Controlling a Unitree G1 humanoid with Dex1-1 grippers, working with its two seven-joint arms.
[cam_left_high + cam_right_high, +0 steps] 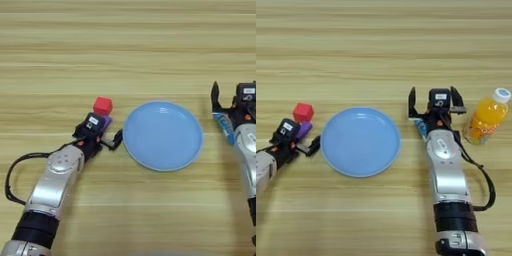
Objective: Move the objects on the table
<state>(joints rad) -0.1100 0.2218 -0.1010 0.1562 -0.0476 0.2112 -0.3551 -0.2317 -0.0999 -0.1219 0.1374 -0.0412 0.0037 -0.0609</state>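
A small red cube sits on the table just left of the plate. Right below it, my left gripper stands open; the purple bar peeks out between its fingers, mostly hidden by the hand. Right of the plate, my right gripper is open with its fingers spread wide and nothing between them. The blue glue-stick tube lies under its left side, partly covered by the wrist. An orange-liquid bottle with a white cap stands to the right of that gripper, apart from it.
A large round light-blue plate lies between the two grippers, with nothing on it. My left gripper's near finger is close to its rim. Bare wood stretches across the far half of the table.
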